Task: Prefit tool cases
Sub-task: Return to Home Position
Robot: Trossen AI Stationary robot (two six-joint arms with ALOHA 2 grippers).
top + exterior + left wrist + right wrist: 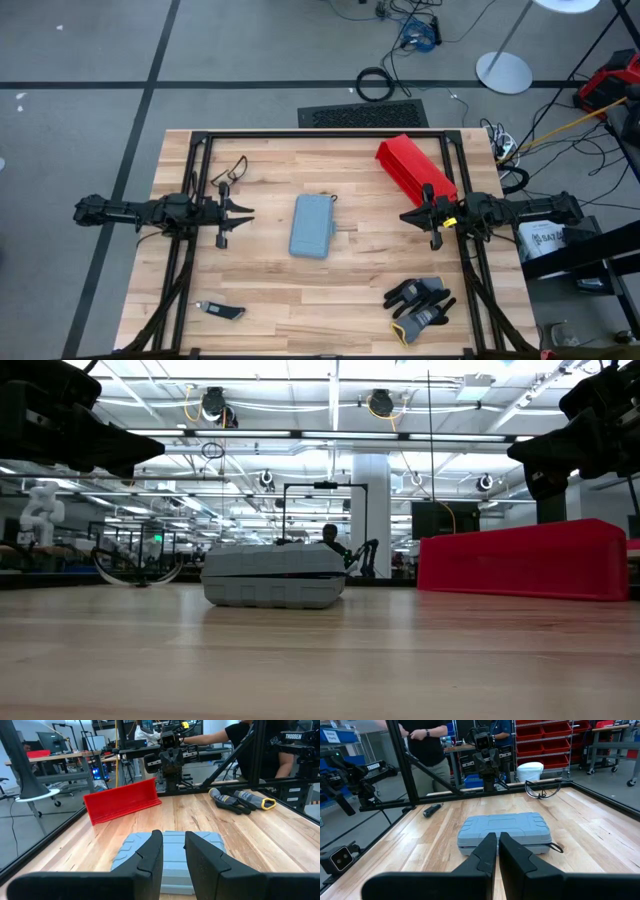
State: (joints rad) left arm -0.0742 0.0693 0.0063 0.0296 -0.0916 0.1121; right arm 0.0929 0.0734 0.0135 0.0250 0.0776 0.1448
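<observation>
At the middle of the counter (300,295), seeing the tool case (312,226) lying shut, both arms holding still. Showing the left claw (243,214) slightly parted left of the case, the right claw (408,216) pinched together right of it. Spotting red bin (412,168), gloves (418,300), glasses (232,170) around it, blocking nothing.

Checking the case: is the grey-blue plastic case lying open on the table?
No, the flat grey-blue plastic rectangular case lies shut, lid down, on the wooden table, left tool and right tool apart from it.
</observation>
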